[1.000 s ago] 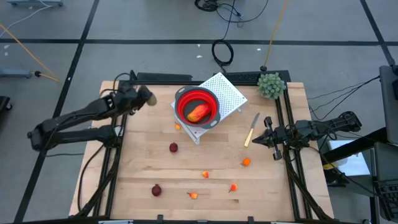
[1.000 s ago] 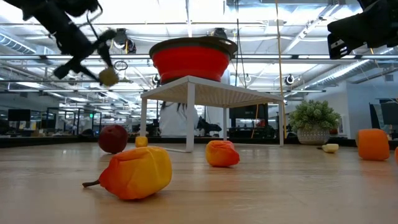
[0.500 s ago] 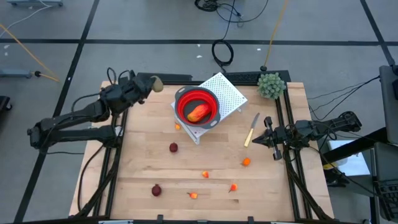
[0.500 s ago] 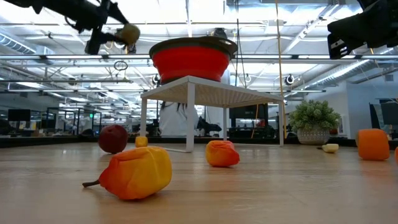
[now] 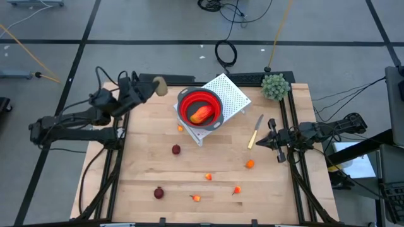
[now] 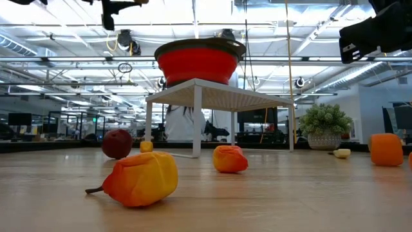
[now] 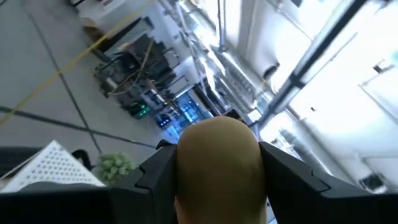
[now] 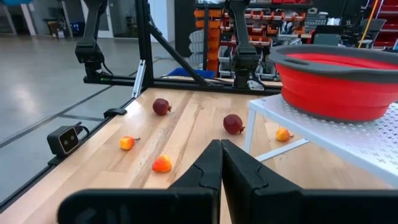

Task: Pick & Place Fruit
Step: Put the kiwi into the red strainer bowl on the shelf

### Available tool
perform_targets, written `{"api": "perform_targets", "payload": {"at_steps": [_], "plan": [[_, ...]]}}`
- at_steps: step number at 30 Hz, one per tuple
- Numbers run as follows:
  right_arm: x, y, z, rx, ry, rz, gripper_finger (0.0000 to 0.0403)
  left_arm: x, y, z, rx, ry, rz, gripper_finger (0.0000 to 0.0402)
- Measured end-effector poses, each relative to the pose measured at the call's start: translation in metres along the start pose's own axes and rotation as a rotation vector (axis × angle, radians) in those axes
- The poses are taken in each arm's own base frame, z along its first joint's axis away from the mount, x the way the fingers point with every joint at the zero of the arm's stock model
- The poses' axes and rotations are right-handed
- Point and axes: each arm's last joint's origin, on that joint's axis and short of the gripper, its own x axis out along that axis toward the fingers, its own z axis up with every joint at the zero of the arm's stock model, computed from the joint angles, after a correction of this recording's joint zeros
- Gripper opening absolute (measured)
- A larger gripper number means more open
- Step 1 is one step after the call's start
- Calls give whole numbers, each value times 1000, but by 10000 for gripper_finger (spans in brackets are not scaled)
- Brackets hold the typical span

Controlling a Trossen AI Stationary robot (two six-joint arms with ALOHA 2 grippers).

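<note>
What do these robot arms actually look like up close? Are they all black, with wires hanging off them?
Both arms are dark, nearly black, built of slim jointed segments. The left tool and right tool each end in two flat, angular black fingers. Thin black cables loop off each arm, seen best from above. No markings are visible.

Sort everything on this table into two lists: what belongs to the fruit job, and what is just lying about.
Job:
- brown oval fruit, held in left gripper
- red-and-yellow fruit in red bowl
- dark red balls
- small orange fruits

Lying about:
- knife
- green plant
- white rack
</note>
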Motion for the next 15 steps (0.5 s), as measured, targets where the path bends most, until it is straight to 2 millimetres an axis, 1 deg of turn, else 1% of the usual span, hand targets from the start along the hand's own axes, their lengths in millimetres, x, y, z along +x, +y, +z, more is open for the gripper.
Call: {"api": "perform_targets", "payload": {"at_steps": [4,11,15], "plan": [[0,0,-2,-3,24,0,0,-1,-7,-2,59,0,-52,203],[0,0,-2,-2,21,0,0,-5,-20,-4,146,-1,-173,183],[0,0,-2,-21,21,0,0,-4,-26,-7,192,7,-256,187]]}}
